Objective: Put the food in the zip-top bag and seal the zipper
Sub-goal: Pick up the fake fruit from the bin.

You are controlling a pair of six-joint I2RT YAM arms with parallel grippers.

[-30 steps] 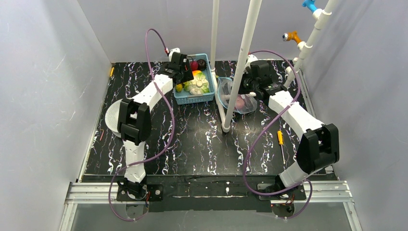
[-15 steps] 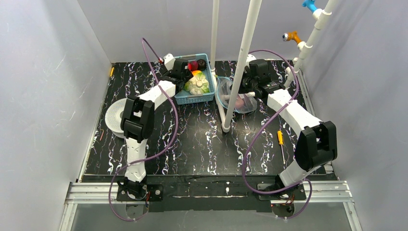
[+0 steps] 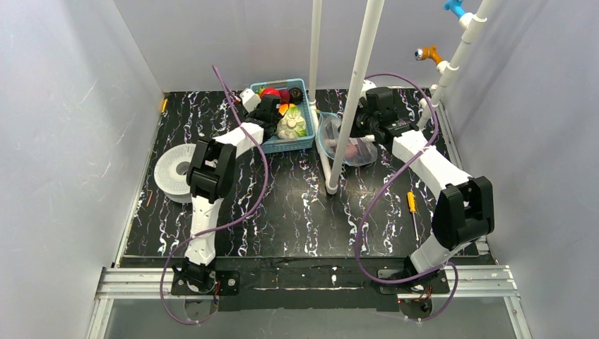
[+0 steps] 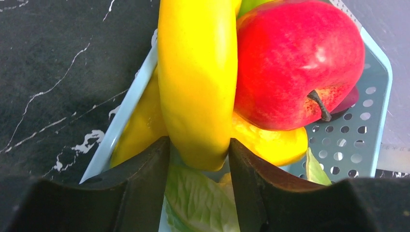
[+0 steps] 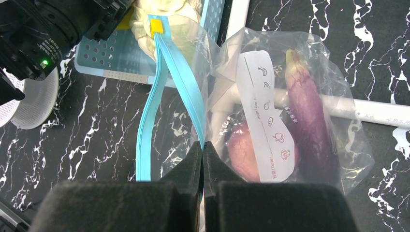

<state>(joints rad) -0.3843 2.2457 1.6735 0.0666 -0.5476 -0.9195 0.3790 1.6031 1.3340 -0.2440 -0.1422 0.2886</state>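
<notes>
Left hand [image 4: 198, 147] has swung into the basket [image 4: 377, 87] and narrowed onto the banana [image 4: 196, 72], next up for the zip-top bag [image 5: 338, 82], whose mouth the right hand [image 5: 203, 151] pinches above the table [image 5: 387, 29].

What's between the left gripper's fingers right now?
The yellow banana, pinched by the left gripper at the blue basket's edge, in the left wrist view.

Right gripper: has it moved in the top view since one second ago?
No. The right gripper stays in the same place beside the white pole, shut on the zip-top bag.
</notes>
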